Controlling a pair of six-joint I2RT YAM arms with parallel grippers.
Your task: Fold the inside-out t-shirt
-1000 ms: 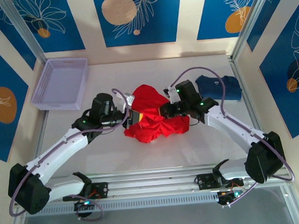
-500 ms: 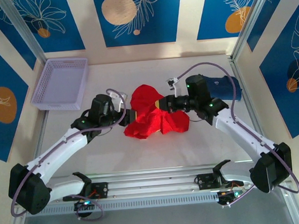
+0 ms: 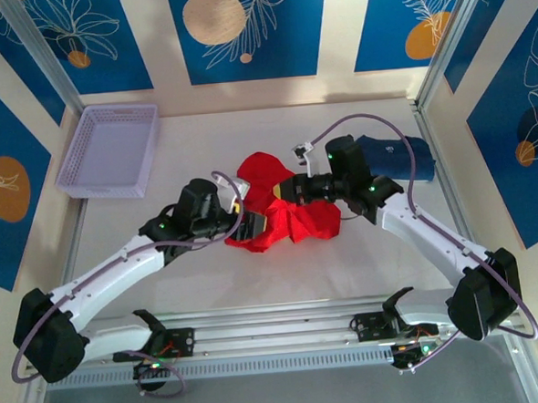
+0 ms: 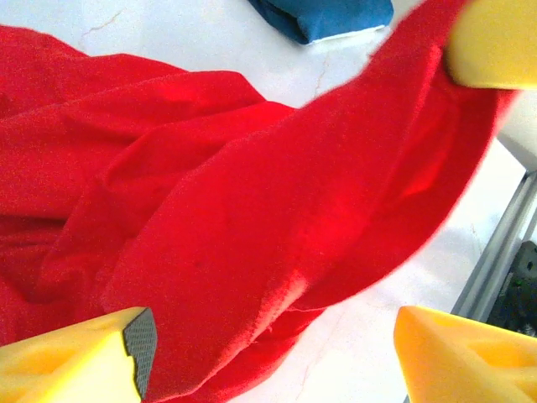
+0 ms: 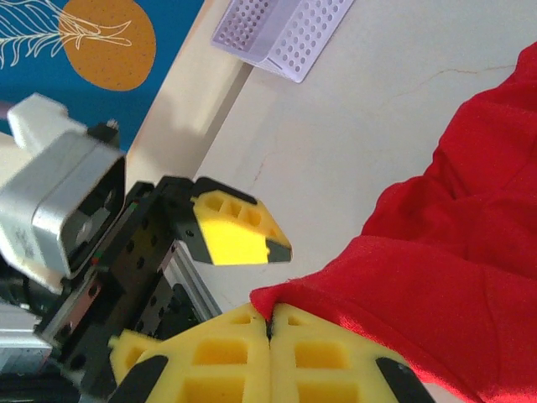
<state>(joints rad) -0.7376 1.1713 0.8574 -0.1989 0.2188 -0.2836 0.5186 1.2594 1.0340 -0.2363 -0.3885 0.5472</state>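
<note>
Right fingers (image 5: 327,332) clamp an edge of the red t-shirt (image 3: 307,222), holding it above the table (image 3: 210,278); left fingers (image 4: 59,361) stand open beside the cloth.

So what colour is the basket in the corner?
The basket is pale purple with tiny holes, clearest in the top external view.

The pale table (image 3: 164,281) carries a crumpled red t-shirt (image 3: 302,222) at centre, a lavender basket (image 3: 110,147) far left, and what looks like a folded navy garment (image 3: 399,155) far right.
</note>
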